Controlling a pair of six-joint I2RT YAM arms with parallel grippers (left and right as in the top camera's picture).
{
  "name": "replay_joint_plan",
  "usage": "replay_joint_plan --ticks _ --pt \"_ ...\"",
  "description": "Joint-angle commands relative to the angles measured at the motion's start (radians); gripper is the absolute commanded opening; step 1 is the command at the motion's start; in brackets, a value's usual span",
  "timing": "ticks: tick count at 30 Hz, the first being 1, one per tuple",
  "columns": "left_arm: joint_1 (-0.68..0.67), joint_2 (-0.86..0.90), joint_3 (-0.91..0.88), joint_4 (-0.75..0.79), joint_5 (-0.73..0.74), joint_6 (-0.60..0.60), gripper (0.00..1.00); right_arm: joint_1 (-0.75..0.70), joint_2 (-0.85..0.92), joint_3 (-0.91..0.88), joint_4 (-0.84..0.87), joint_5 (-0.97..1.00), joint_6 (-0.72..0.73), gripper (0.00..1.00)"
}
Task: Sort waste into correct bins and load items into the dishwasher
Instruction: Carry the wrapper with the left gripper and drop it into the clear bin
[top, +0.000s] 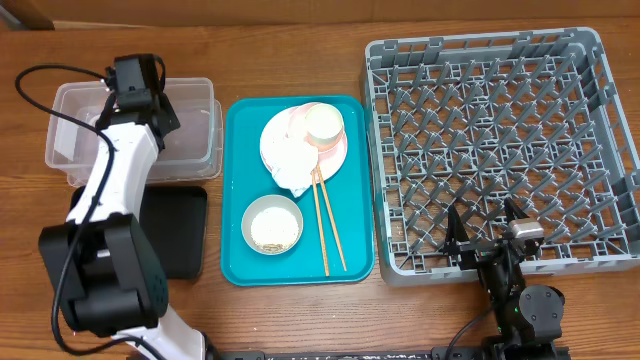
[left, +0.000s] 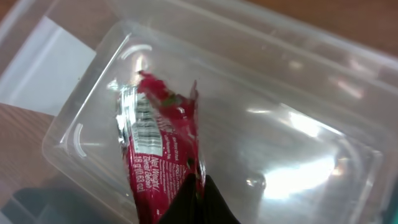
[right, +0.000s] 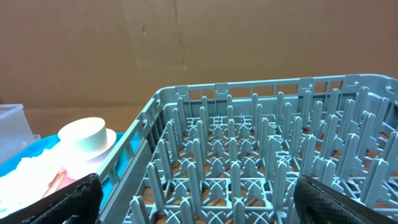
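Note:
My left gripper (top: 140, 95) is over the clear tub (top: 195, 100). In the left wrist view its fingers (left: 199, 190) are shut on the red-and-white snack wrapper (left: 155, 149), which hangs inside the tub (left: 292, 124). My right gripper (top: 487, 235) is open and empty at the front edge of the grey dish rack (top: 500, 130); its fingers (right: 205, 205) straddle rack pegs (right: 249, 155). On the teal tray (top: 235, 200) lie pink plates (top: 338, 152), a white cup (top: 324, 124), a crumpled tissue (top: 290, 162), a bowl with rice (top: 272, 223) and chopsticks (top: 328, 225).
The black tray (top: 180, 235) lies in front of the tub, partly under my left arm. The cup (right: 82, 134) and the teal tray's edge (right: 18, 163) show left of the rack in the right wrist view. A cardboard wall stands behind.

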Motion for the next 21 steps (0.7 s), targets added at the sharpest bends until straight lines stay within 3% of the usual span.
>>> replay_joint_plan --ticks 1,4,5,6,7,8,16,21 --pt "0.014 0.042 0.011 0.013 -0.02 0.01 0.04 0.005 -0.008 -0.01 0.006 0.006 0.008 1.0" --pt "0.014 0.042 0.012 0.026 -0.021 0.01 0.04 0.005 -0.008 -0.01 0.006 0.006 0.008 1.0" --pt "0.014 0.042 0.012 0.031 -0.021 0.017 0.17 0.005 -0.008 -0.01 0.006 0.006 0.008 1.0" --pt "0.014 0.04 0.013 0.034 -0.023 0.037 0.53 0.005 -0.008 -0.01 0.006 0.006 0.008 1.0" --pt "0.014 0.039 0.015 0.034 -0.031 0.048 0.75 0.005 -0.008 -0.01 0.006 0.006 0.008 1.0" --pt "0.014 0.034 0.026 0.02 -0.031 0.05 0.84 0.005 -0.008 -0.01 0.006 0.006 0.008 1.0" --pt "-0.101 -0.135 0.178 -0.233 -0.009 -0.039 0.84 0.005 -0.008 -0.01 0.006 0.006 0.008 1.0" --pt "-0.262 -0.3 0.198 -0.433 0.328 -0.037 0.88 0.005 -0.008 -0.01 0.006 0.006 0.008 1.0"
